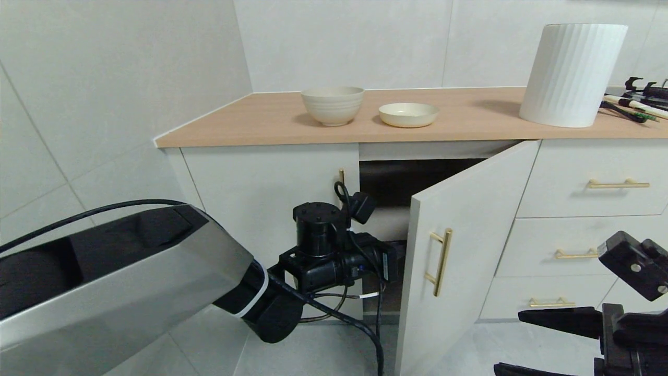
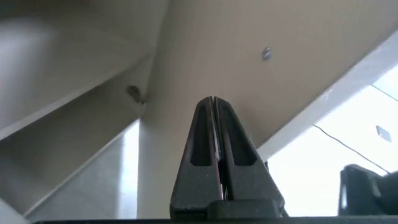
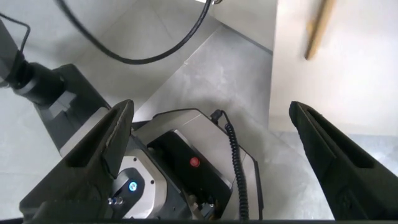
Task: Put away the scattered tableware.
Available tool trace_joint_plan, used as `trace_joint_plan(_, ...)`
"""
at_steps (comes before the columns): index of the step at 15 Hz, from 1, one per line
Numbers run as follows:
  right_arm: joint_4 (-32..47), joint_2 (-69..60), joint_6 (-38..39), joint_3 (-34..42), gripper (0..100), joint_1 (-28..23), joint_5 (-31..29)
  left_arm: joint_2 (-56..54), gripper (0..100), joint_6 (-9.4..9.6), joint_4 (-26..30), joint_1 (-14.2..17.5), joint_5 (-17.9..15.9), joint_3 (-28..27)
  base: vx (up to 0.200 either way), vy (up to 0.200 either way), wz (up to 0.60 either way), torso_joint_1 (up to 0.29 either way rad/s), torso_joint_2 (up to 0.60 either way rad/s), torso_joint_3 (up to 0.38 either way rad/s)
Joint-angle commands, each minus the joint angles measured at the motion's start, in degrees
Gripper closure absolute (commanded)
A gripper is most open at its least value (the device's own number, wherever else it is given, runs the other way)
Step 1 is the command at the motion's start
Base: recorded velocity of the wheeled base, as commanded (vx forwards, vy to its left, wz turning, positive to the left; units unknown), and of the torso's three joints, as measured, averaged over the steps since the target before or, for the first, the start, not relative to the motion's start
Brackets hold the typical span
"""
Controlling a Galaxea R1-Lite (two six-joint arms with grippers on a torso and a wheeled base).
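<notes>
bowl (image 1: 332,105) and shallow dish (image 1: 408,114) sitting mouths-up, side by side on the counter (image 1: 250,122) in the head view, left wrist view showing left hand (image 2: 213,109) pressing together inside cabinet (image 2: 249,37), right hand (image 3: 211,109) gaping wide

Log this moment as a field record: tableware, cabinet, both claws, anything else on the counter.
Tableware: beige ribbed ceramic bowl and shallow cream dish, side by side but apart on the wooden countertop
Cabinet: white cabinet door with a brass bar handle swung open, below the dish
Left arm: left claw shut, empty, at the cabinet opening
Right arm: right claw open, empty, low over the floor
Other: tall white ribbed cylinder at the counter's right
</notes>
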Motion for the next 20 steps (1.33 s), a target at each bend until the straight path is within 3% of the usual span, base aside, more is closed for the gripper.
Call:
trace_joint_plan(1, -0.11, 0.12, -0.01, 0.01, 0, 0.01, 0.03, 2.5, 100, -0.03, 1.78, -0.16, -0.07, -3.39, 0.0, 0.0, 0.0, 0.0, 0.0, 0.0)
trace_joint_plan(5, -0.2, -0.67, 0.08, -0.08, 0, 0.09, 0.3, 1.36, 100, -0.03, 3.89, -3.23, 0.54, -5.41, 0.0, 0.0, 0.0, 0.0, 0.0, 0.0)
trace_joint_plan(7, -0.11, -3.31, 0.16, -0.26, 0, 1.68, 1.61, -1.01, 100, 0.06, 5.38, -7.72, 0.8, -5.15, 0.0, 0.0, 0.0, 0.0, 0.0, 0.0)
trace_joint_plan(10, 0.24, -10.95, -0.1, 0.62, 0, 3.26, 10.32, -8.66, 100, 0.58, 11.54, -18.53, 0.8, -2.6, 0.0, 0.0, 0.0, 0.0, 0.0, 0.0)
trace_joint_plan(12, 0.24, -12.01, -0.28, 0.62, 0, 2.82, 12.34, -11.73, 100, 1.2, 11.36, -20.46, 0.89, 1.53, 0.0, 0.0, 0.0, 0.0, 0.0, 0.0)
trace_joint_plan(14, -0.11, -10.95, -0.19, 0.36, 0, 2.03, 11.99, -14.28, 100, 1.11, 11.36, -16.68, 3.0, 4.26, 0.0, 0.0, 0.0, 0.0, 0.0, 0.0)
trace_joint_plan(17, -0.11, -5.77, -0.1, -2.54, 0, -1.93, 7.77, -19.82, 100, 0.76, 11.36, -9.03, 10.12, 9.71, 0.0, 0.0, 0.0, 0.0, 0.0, 0.0)
trace_joint_plan(20, -0.72, 2.58, -0.45, -9.05, 0, -4.13, -0.06, -30.54, 100, 1.29, 11.62, -2.53, 11.35, 16.03, 0.0, 0.0, 0.0, 0.0, 0.0, 0.0)
